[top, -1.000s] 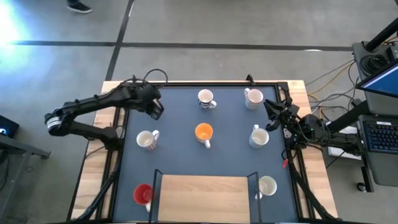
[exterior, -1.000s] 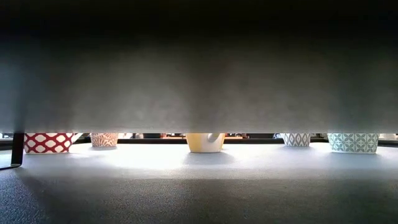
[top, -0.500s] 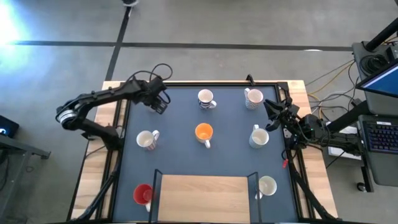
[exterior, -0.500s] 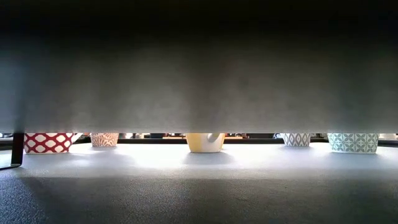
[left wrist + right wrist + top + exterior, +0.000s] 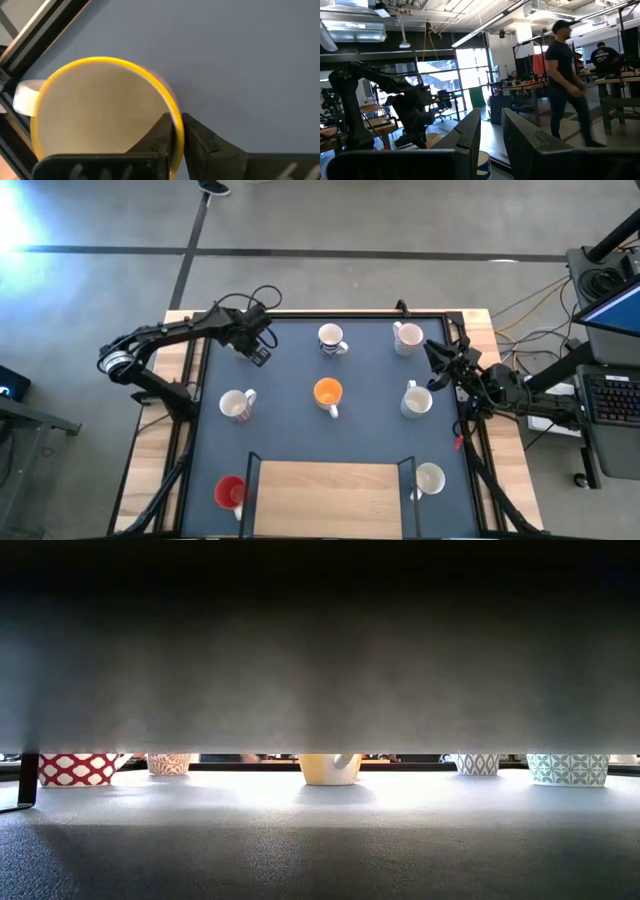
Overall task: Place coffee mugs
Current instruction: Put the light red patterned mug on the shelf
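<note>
**Left gripper clamped on a yellow-rimmed mug at the mat's far-left corner**

The dark mat [image 5: 370,425] carried eight mugs, spread well apart. The left gripper [image 5: 178,131] sat at the far-left corner, fingers pinched on the rim of the yellow-rimmed cream mug [image 5: 95,115]. The right gripper [image 5: 437,356], partly open and empty, waited at the right edge, between two white mugs.

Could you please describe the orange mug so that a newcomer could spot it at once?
Look at the dark mat covering the table. The orange mug stands at its middle, below the striped mug. It is the only mug with an orange inside; its neighbours are white.
</note>
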